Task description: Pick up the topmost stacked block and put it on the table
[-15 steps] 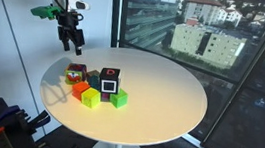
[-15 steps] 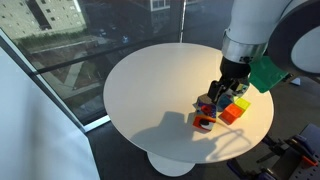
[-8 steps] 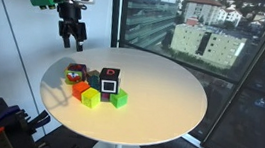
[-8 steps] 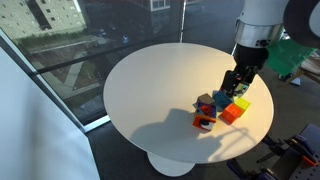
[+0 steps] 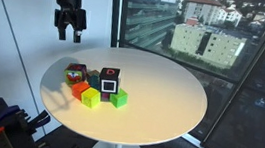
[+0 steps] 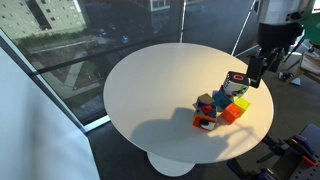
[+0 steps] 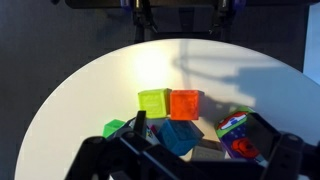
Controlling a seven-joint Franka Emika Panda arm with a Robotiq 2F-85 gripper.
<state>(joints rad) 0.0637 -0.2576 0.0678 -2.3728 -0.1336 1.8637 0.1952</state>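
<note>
The multicoloured cube [image 5: 75, 74] stands at the end of the block cluster on the round white table [image 5: 160, 97]. It also shows in an exterior view [image 6: 205, 118] and in the wrist view [image 7: 238, 130]. My gripper [image 5: 69, 29] hangs high above the table's edge, open and empty, well clear of the blocks. It shows in an exterior view [image 6: 256, 76] and low in the wrist view [image 7: 185, 168]. A dark cube with a white square outline [image 5: 109, 79] sits raised on the cluster.
Around the dark cube lie an orange cube [image 5: 80, 90], a yellow-green cube [image 5: 91, 99], a green cube [image 5: 119, 99] and a blue cube [image 7: 180, 135]. A glass wall stands behind the table. The table's edge is close to the cluster.
My gripper has risen steadily from well above the blocks to high over them, empty. The blocks have not moved.
</note>
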